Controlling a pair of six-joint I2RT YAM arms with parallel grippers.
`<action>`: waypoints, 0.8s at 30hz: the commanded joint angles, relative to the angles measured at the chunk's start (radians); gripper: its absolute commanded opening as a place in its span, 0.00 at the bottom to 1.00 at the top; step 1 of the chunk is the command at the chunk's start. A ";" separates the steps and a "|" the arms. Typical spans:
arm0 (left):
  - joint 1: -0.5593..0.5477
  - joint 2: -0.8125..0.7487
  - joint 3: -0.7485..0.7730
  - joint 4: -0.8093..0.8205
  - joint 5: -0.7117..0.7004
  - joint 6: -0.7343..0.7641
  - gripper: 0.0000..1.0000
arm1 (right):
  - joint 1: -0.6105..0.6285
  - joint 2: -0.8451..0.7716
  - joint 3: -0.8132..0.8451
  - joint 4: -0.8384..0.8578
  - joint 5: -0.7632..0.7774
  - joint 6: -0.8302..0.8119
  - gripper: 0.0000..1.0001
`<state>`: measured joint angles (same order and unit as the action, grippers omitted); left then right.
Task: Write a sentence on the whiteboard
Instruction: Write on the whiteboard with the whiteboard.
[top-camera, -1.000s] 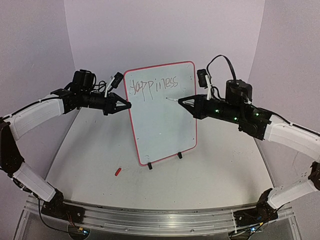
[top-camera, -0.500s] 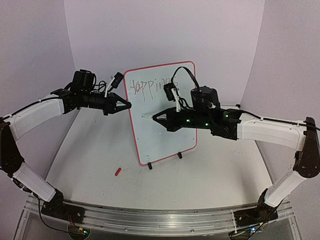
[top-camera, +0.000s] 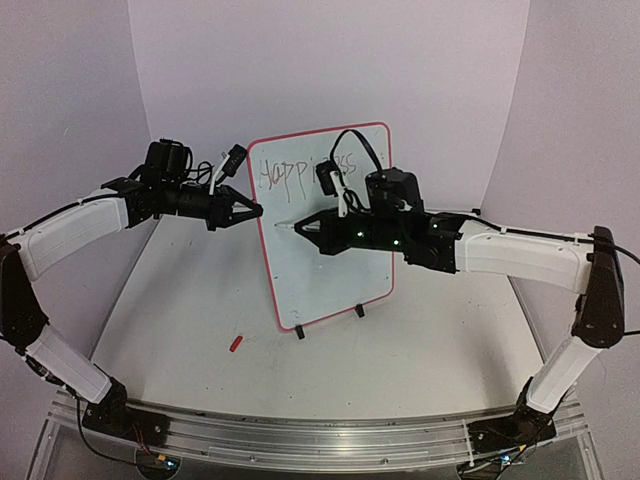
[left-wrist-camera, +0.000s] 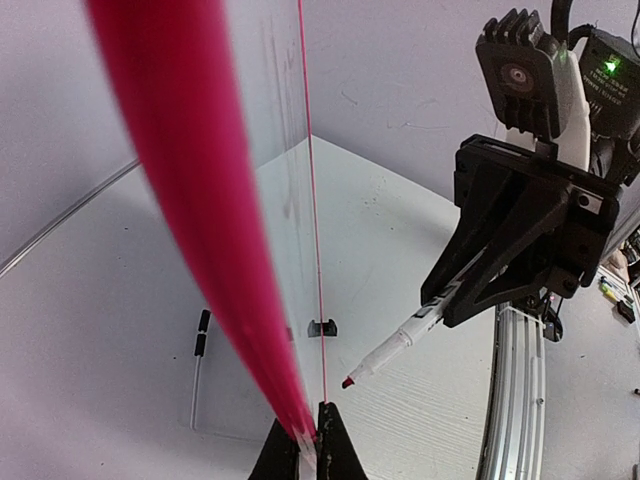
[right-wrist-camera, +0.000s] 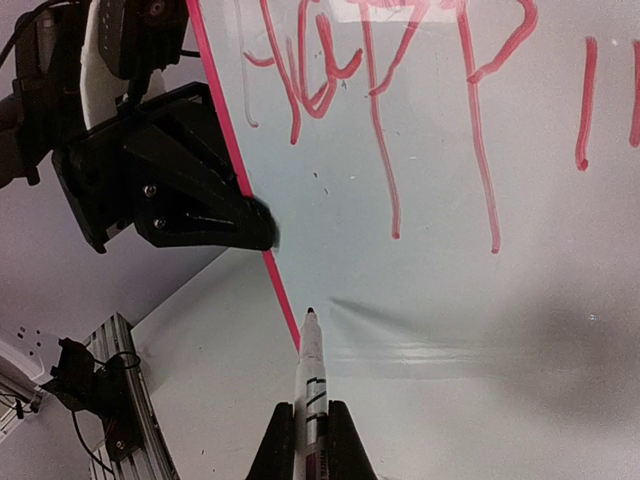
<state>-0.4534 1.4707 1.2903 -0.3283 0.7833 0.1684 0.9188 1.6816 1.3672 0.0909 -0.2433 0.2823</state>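
I am clenching my left claw (top-camera: 255, 210) on the left rim of the whiteboard (top-camera: 340, 270), which is standing upright on the counter (top-camera: 420, 360). My right claw (top-camera: 308, 227) is grasping a marker (right-wrist-camera: 309, 365), pointing its tip near that rim, just below the sentence (top-camera: 285, 175), which is beginning "Happ" in red.

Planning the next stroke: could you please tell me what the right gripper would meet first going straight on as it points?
Probably the whiteboard, near its left rim: the marker in the right gripper leads, just below the left gripper. Gap unclear.
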 joint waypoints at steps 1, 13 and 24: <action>-0.028 0.019 -0.025 -0.170 -0.029 0.077 0.00 | 0.000 0.023 0.048 0.043 0.056 0.016 0.00; -0.028 0.020 -0.025 -0.170 -0.027 0.077 0.00 | 0.000 0.026 0.003 0.027 0.108 0.065 0.00; -0.029 0.020 -0.025 -0.170 -0.027 0.077 0.00 | -0.001 0.004 -0.065 0.021 0.087 0.099 0.00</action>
<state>-0.4534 1.4704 1.2903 -0.3279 0.7811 0.1646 0.9218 1.6997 1.3142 0.1042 -0.1800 0.3681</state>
